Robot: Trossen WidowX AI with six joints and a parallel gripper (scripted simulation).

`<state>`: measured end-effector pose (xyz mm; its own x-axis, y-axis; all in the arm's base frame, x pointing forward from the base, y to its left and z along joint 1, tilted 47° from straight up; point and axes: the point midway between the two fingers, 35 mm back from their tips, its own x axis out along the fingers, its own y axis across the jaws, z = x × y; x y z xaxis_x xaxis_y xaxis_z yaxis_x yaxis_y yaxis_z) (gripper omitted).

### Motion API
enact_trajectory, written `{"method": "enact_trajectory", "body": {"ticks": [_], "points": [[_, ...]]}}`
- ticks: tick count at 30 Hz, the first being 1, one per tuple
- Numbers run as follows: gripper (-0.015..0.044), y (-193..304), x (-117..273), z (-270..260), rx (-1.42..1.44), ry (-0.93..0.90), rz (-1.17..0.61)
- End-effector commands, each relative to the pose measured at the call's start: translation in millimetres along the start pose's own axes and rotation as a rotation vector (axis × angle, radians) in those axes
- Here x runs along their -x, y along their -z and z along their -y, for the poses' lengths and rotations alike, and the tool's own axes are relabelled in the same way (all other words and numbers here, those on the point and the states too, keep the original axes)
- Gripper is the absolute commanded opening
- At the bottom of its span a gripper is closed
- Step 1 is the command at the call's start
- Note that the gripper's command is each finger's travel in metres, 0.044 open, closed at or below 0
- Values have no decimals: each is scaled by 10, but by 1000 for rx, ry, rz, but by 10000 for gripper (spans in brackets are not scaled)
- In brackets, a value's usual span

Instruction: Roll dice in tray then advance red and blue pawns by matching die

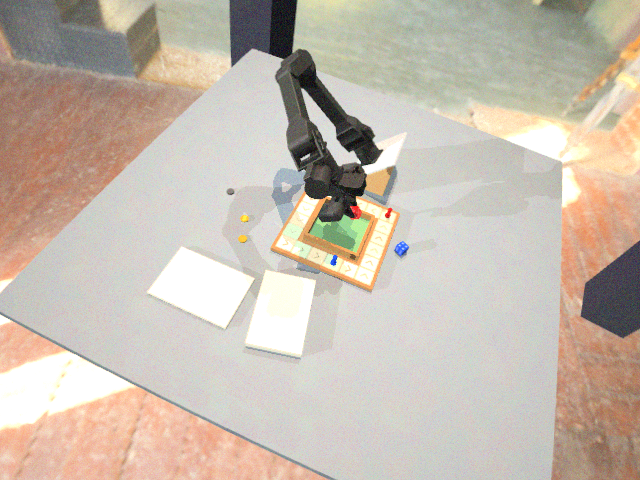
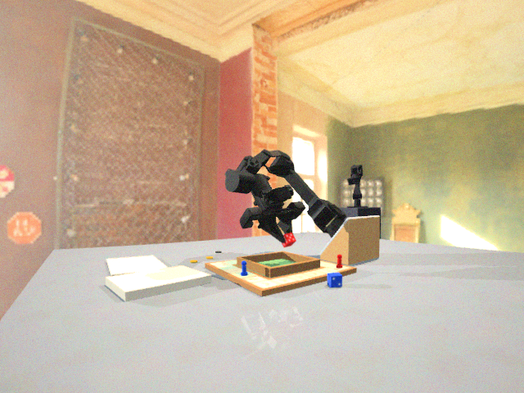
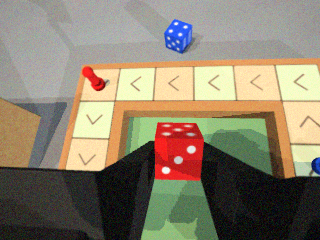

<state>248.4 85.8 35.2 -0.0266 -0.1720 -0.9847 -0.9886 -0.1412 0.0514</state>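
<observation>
Red die (image 1: 355,212) (image 2: 289,239) (image 3: 178,151) sits clamped in the claw (image 1: 353,210) (image 2: 287,240) (image 3: 176,148) above a grey tabletop (image 1: 439,335) (image 2: 262,346) (image 3: 250,30), near a green-walled room corner.

Claw (image 1: 353,209) (image 2: 286,241) (image 3: 176,148) & arm (image 1: 320,103) (image 2: 302,183): matt blk, plastic-look, smooth facets. Red die (image 1: 355,212) (image 2: 288,239) (image 3: 179,151) betw. fingers: smooth plastic-look, wht pips. Blue die (image 1: 401,248) (image 2: 334,280) (image 3: 178,36), same finish. Red pawn (image 1: 388,212) (image 2: 339,261) (image 3: 94,79) & blue pawn (image 1: 333,260) (image 2: 243,268) (image 3: 317,166): smooth, plastic-look. Tray (image 1: 330,245) (image 2: 291,269) (image 3: 200,107) walls: brn, wood-look; floor flat grn, material n/k. Board (image 1: 373,276) (image 2: 264,291) (image 3: 200,63) edge: orange-brn, wood-look; squares matt, paper-look. Wedge block (image 1: 379,181) (image 2: 363,240) (image 3: 17,135), far rt: tan side, faint grain, wood- or card-like. Bench (image 1: 439,335) (image 2: 295,350) (image 3: 30,45): matt grey, smooth.
</observation>
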Motion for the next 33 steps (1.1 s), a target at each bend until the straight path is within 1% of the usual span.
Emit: {"method": "enact_trajectory", "body": {"ticks": [1,4,8,10,13,15,33], "points": [[0,1,11,-2,25,48,136],[0,4,17,2,40,81,203],[0,2,38,8,41,84,208],[0,-11,170,37,41,84,208],[0,-30,470,80,41,84,208],[0,-33,542,86,41,84,208],[0,-23,515,74,46,83,203]]}}
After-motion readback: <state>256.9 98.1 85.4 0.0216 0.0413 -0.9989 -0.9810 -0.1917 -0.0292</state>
